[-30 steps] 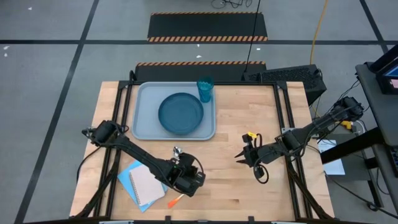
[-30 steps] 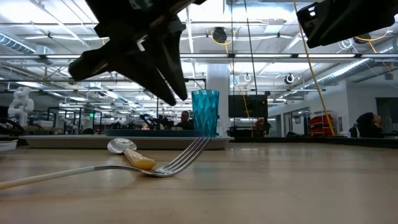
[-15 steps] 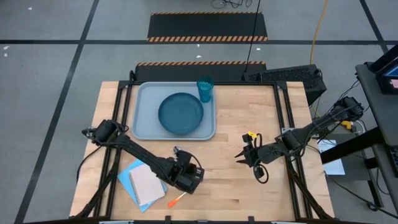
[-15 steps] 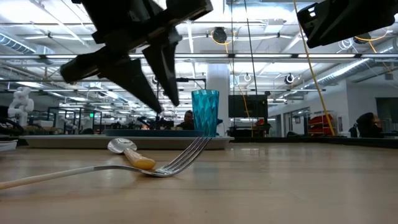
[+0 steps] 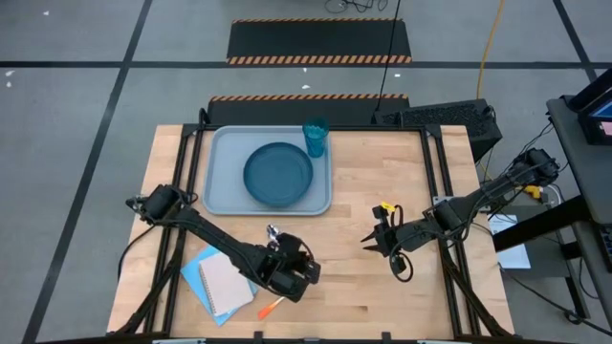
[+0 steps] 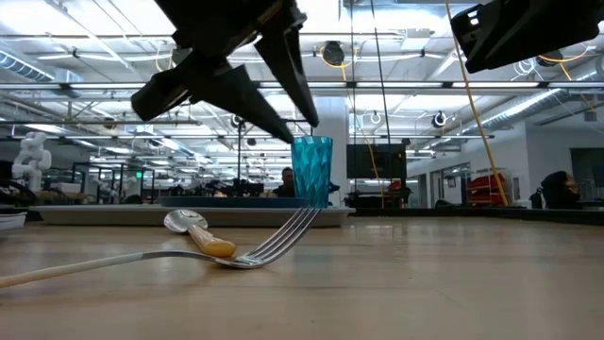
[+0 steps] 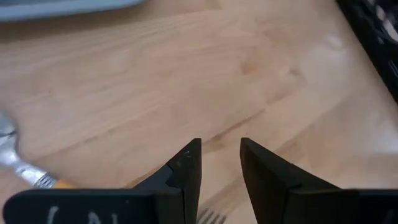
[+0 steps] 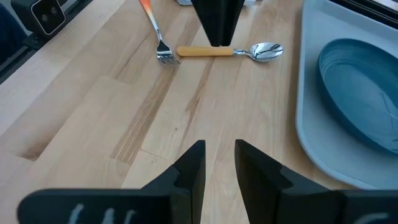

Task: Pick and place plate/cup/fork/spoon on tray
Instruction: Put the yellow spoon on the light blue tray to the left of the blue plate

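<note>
The plate (image 5: 278,174) lies in the tray (image 5: 222,191) at the table's far left, and the cup (image 5: 316,137) stands upright in the tray's far right corner. The spoon (image 8: 227,51) and the fork (image 8: 155,32) lie flat on the bare wood near the front. The fork's tines (image 6: 283,236) are beside the end of the spoon's handle (image 6: 213,246). My left gripper (image 7: 219,146) hovers above them, open by a narrow gap and empty. My right gripper (image 8: 219,149) hangs over the table's right half, open by a narrow gap and empty.
A blue-and-white notebook (image 5: 222,284) lies at the near left, beside the fork's orange handle (image 5: 271,308). Bare wood stretches between the two grippers and in front of the tray.
My left gripper has turned about above the spoon and fork, risen a little and drifted slightly toward the table's right edge. The spoon and fork have stayed where they were.
</note>
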